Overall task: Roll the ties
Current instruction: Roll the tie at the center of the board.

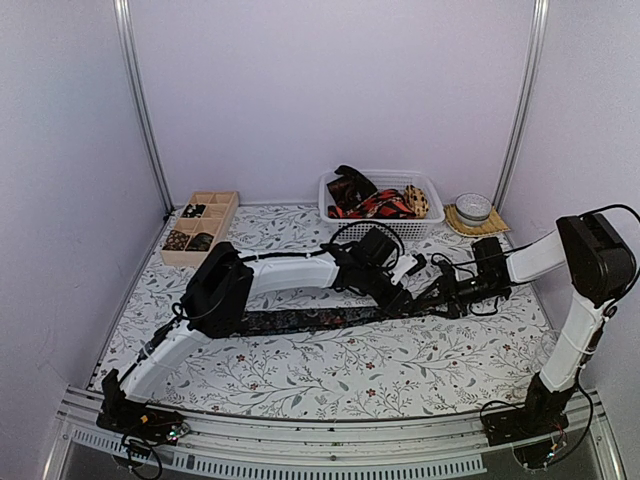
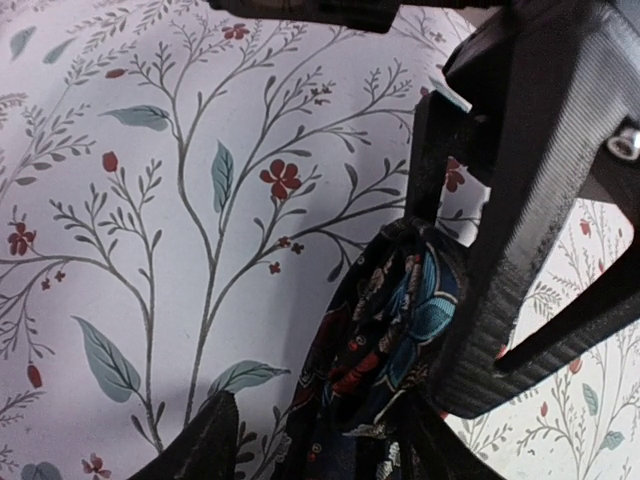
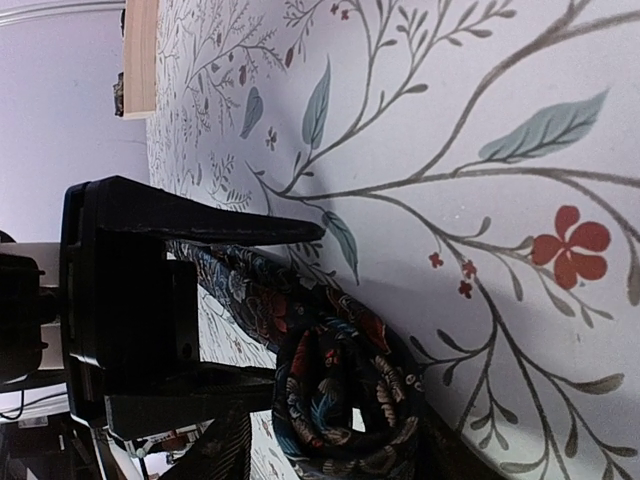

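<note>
Bolted to the near rail, both arm bases sat closest in the top view. From there the left arm [image 1: 215, 290] and right arm [image 1: 590, 255] reached inward to meet at mid-surface. One dark floral tie [image 1: 300, 321] lay stretched flat there, its right end under the two wrists. Behind it, rolled ties [image 1: 190, 240] filled some compartments of the wooden tray [image 1: 185, 261]. Loose ties [image 1: 370, 200] were heaped in the white basket [image 1: 400, 228], so most of the job looked undone. A leaf-and-flower print covered the surface [image 1: 330, 385], and pale lilac walls closed it in.

From the left wrist, the left fingers [image 2: 200, 445] stood apart on either side of the tie's bunched end [image 2: 385, 340] and were not clamped on it. One of the right fingers [image 2: 520, 250] crowded close beside.

From the right wrist, the right fingers [image 3: 240, 225] stood apart, straddling the strip. Just past their tips the end sat curled in a first loose coil [image 3: 340, 405] on the surface.
</note>
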Tool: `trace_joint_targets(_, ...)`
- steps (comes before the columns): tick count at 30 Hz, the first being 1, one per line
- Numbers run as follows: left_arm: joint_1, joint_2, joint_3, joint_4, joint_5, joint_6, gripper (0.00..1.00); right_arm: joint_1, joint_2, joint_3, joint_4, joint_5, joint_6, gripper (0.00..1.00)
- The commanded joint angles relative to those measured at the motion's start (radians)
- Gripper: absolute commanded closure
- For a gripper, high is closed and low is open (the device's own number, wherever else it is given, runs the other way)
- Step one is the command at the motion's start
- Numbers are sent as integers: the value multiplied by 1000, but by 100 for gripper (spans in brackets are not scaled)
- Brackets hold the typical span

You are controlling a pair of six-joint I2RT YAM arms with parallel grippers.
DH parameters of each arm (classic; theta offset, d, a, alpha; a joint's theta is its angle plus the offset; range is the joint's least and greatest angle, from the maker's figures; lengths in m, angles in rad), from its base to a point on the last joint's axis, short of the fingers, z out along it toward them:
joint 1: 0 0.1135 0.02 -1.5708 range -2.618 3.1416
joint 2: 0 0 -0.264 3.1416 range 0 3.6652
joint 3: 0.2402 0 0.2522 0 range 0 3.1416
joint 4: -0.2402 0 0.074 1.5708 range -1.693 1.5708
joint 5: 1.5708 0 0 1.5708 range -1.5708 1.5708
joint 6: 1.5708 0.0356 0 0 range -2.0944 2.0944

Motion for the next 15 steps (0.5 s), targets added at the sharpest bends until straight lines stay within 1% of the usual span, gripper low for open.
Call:
trace_joint_targets(1, -10, 36, -14, -79, -10, -7, 49, 28, 23, -16, 38, -22, 23, 52)
trace_joint_targets(7, -8, 38, -12, -61, 4, -30, 50, 41, 11, -12, 32, -11, 23, 58)
trace_joint_targets(12, -4, 26, -26, -58, 20, -33, 49, 40, 8, 11, -11, 60, 13, 66)
trace_joint_targets(15, 2, 1, -64, -43, 33, -30, 48, 41, 0, 37, -60, 111, -4, 67)
